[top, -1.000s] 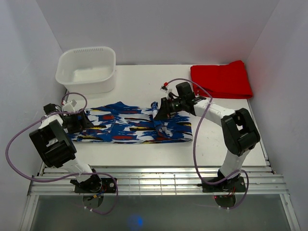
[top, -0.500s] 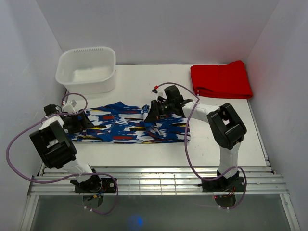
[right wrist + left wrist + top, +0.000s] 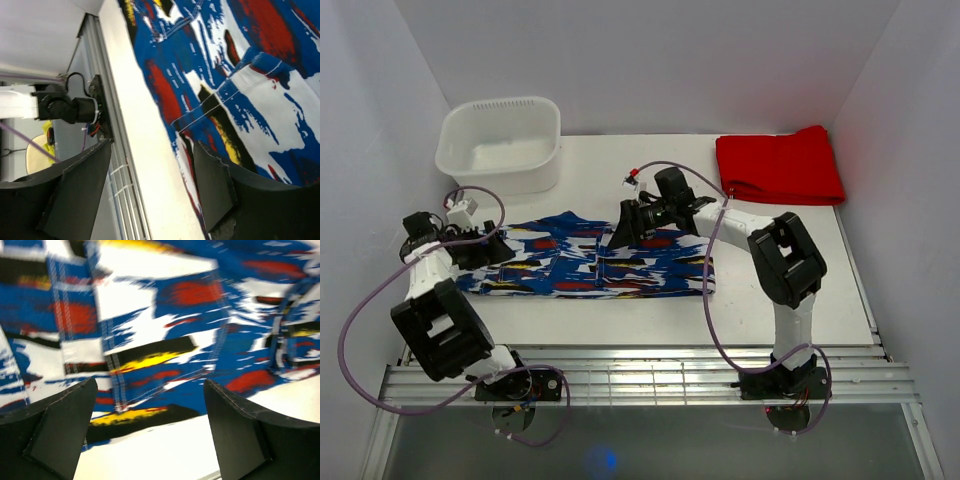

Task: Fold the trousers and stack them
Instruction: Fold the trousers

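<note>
The trousers point(image 3: 580, 265), printed blue, white and red with black and yellow streaks, lie flat across the middle of the table, their right part doubled over to the left. My right gripper point(image 3: 616, 232) hovers open above their far edge near the middle. In the right wrist view the right gripper point(image 3: 152, 150) holds nothing, and the trousers point(image 3: 240, 75) lie under and beside one finger. My left gripper point(image 3: 488, 250) stands open low over the left end. In the left wrist view the left gripper point(image 3: 150, 390) is empty, with the trousers point(image 3: 165, 340) just ahead of it.
A white plastic tub point(image 3: 500, 145) stands at the back left. A plain red folded garment point(image 3: 780, 165) lies at the back right. A metal rail point(image 3: 640, 375) with the arm bases runs along the near table edge. White walls close in both sides.
My right gripper moved left with a fold of the trousers pinched in it, then opened and let the fabric go. The left arm's elbow swung nearer and its gripper stayed open.
</note>
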`<state>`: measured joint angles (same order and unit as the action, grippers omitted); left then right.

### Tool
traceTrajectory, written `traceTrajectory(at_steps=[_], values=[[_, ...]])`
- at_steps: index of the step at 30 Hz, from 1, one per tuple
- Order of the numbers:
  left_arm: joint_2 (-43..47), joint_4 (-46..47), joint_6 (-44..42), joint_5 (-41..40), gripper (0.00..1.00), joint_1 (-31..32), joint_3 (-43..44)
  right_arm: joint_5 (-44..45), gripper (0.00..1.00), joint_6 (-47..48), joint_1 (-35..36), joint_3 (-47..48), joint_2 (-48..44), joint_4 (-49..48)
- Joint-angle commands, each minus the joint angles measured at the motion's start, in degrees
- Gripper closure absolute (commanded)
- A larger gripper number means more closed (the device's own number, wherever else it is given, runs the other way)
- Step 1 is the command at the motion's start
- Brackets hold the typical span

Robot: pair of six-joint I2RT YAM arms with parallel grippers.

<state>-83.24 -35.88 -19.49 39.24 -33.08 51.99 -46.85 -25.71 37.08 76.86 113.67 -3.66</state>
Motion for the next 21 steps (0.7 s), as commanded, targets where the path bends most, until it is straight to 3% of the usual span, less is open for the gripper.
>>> traceTrajectory(at_steps=[1,4,6,11,15,21], values=[[7.8,-3.1,-2.0,8.3,0.02,3.5,4.2,-7.7,0.28,8.2,-3.7,2.7,-5.8,7.3],[10.6,-3.4,0.0,9.6,0.02,9.1,5.8,-7.9,0.34,17.1,-9.1,0.5,-10.6,14.8],[10.9,-2.5,3.2,10.2,0.02,14.0,6.0,-5.0,0.35,22.3,-12.5,-2.1,-13.5,23.7],[7.8,2.6,13.0,11.8,0.03,25.3,3.5,-2.9,0.31,32.4,-27.1,-11.8,-18.1,31.8],[4.0,13.3,23.2,8.6,0.19,35.2,0.2,-1.7,0.25,35.2,-34.3,-15.4,-17.2,33.9],[-5.0,18.7,32.9,-0.1,0.36,40.2,0.2,-3.7,0.21,36.0,-35.8,-17.8,-11.5,33.5]])
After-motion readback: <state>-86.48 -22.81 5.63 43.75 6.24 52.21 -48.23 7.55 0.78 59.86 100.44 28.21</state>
